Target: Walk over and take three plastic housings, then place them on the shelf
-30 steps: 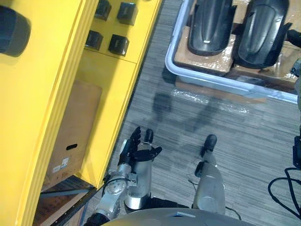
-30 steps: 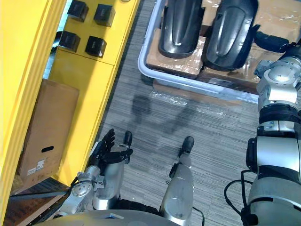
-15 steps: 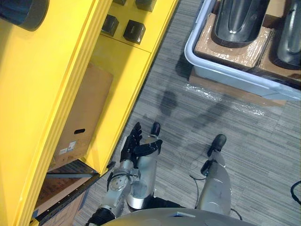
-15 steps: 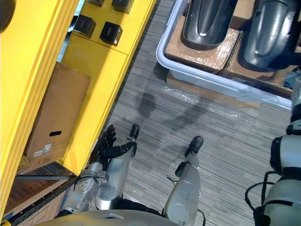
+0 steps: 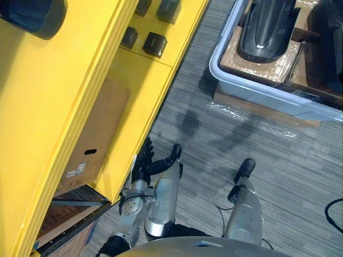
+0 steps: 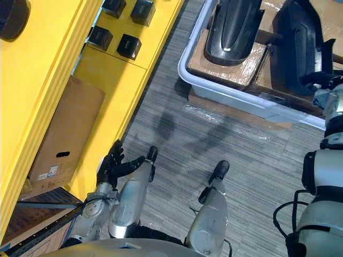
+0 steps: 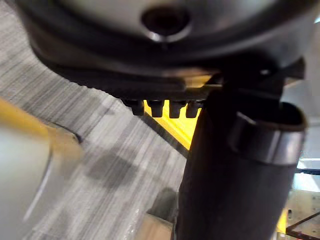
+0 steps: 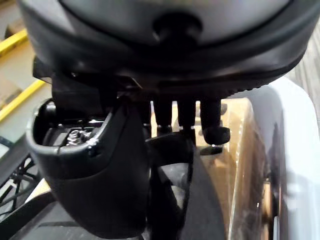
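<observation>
Nearest to me, the left robot hand [image 6: 111, 165] hangs with its fingers spread and holds nothing. It has come closer to the edge of the yellow shelf [image 5: 64, 107] than half a second ago (the camera has moved also). Inside the shelf stands a cardboard box [image 5: 99, 128] with a white label [image 5: 71, 173], its print too small to read. Farther, across the carpet [image 5: 257, 134], a black plastic housing [image 5: 265, 27] and a second housing [image 6: 295, 43] lie in the grey tray [image 5: 252, 91]. The right eye view shows the right robot hand [image 6: 320, 79] at the second housing; it grips the housing.
</observation>
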You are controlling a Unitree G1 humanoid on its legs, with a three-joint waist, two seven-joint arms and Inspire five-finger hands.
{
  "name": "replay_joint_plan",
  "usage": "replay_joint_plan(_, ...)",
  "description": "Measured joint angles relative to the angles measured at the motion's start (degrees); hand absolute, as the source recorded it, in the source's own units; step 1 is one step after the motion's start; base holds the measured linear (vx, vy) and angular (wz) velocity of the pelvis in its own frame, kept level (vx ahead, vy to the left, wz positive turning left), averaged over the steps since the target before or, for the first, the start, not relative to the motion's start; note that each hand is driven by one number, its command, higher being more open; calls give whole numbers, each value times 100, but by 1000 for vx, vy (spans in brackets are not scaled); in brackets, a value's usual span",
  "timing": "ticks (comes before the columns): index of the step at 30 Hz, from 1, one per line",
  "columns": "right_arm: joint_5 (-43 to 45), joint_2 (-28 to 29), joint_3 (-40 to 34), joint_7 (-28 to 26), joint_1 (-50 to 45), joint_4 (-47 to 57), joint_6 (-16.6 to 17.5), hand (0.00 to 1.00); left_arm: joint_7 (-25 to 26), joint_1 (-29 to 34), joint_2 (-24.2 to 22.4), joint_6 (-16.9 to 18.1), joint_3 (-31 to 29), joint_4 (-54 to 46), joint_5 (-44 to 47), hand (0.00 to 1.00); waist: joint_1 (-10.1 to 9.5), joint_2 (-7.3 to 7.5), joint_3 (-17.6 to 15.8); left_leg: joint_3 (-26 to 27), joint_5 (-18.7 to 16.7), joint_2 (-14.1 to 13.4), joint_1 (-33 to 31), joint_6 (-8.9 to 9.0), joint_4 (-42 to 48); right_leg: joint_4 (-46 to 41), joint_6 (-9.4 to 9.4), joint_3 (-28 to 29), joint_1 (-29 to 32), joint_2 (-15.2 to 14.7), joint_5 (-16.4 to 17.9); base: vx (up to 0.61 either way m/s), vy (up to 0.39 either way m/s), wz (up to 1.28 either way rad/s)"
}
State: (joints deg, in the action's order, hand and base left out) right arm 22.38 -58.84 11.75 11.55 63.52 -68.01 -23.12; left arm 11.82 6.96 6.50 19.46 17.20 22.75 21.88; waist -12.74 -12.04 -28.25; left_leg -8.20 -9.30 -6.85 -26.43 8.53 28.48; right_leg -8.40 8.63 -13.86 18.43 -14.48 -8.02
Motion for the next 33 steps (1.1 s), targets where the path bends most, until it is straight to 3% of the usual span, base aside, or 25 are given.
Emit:
replay_joint_plan(4, 99, 117, -48, 190, 3, 246, 32, 0, 16, 352, 7, 42, -63, -370, 0, 100, 183, 103, -70, 87, 171, -13, 438, 51, -437, 155, 2, 13, -278, -8, -4, 37, -19, -3)
replay_joint_plan(7, 84, 315, -408, 411, -18, 460, 254, 0, -32, 556, 7, 40, -99, -560, -2, 100, 363, 213, -143, 161, 312, -69, 855, 89, -828, 263, -4, 13, -530, 27, -1, 65, -36, -4)
replay_joint_plan(14, -680, 827, -1388, 931, -1173, 2229, 1415, 0, -289, 823, 17, 38, -501, -1838, -44, 100, 622, 423, -178, 214, 544, -198, 1719, 144, -1601, 521, -49, -90, -1178, 138, 30, 86, -30, 2)
replay_joint_plan(17, -1107, 1510, -1891, 1110, -2065, 3417, 1850, 0, -510, 660, 131, 27, -875, -2554, -62, 100, 703, 669, 0, 194, 621, -253, 1928, 171, -1861, 718, -53, -172, -1395, 204, 32, 73, -30, 8)
replay_joint_plan(18, -1435, 2001, -1959, 1212, -2647, 4042, 1998, 0, -616, 537, 204, 11, -921, -2798, -130, 100, 731, 827, 304, 195, 707, -267, 2052, 186, -2116, 802, -51, -243, -1466, 209, 33, 63, -19, 9)
replay_joint_plan(21, -1867, 2506, -1934, 1267, -3255, 4657, 2043, 0, -784, 420, 276, -145, -857, -3098, -219, 100, 753, 980, 659, 197, 756, -271, 2195, 189, -2330, 918, -42, -316, -1578, 208, 39, 98, -6, 7)
replay_joint_plan(24, -2454, 3088, -1807, 1322, -3812, 5232, 2207, 0, -1018, 140, 265, -431, -695, -3301, 38, 100, 786, 1050, 967, 228, 758, -272, 2394, 191, -2435, 960, -37, -345, -1754, 202, 42, 81, 15, 1)
replay_joint_plan(25, -2693, 3333, -1661, 1390, -3953, 5378, 2325, 0, -1169, 64, 233, -705, -601, -3368, 608, 100, 813, 1074, 1128, 275, 759, -273, 2475, 190, -2502, 961, -30, -334, -1770, 198, 48, 34, 10, -8)
replay_joint_plan(27, -2922, 3498, -1557, 1421, -4065, 5522, 2439, 0, -1276, -53, 174, -1010, -458, -3372, 1147, 100, 836, 1076, 1238, 314, 759, -274, 2525, 191, -2518, 968, -30, -329, -1804, 193, 48, 24, 9, -9)
replay_joint_plan(29, -3331, 3540, -1375, 1430, -4087, 5565, 2697, 0, -1396, -260, 99, -1634, -219, -3336, 2158, 100, 848, 1077, 1309, 365, 768, -274, 2667, 188, -2570, 979, -22, -312, -1899, 189, 53, -13, 5, -7)
replay_joint_plan(33, -3349, 3654, -1102, 1440, -4105, 5915, 3001, 0, -1505, -441, 55, -2298, 218, -3017, 3166, 100, 926, 1100, 1560, 438, 771, -274, 2704, 188, -2581, 1054, -5, -312, -1943, 187, 64, -31, -3, -6)
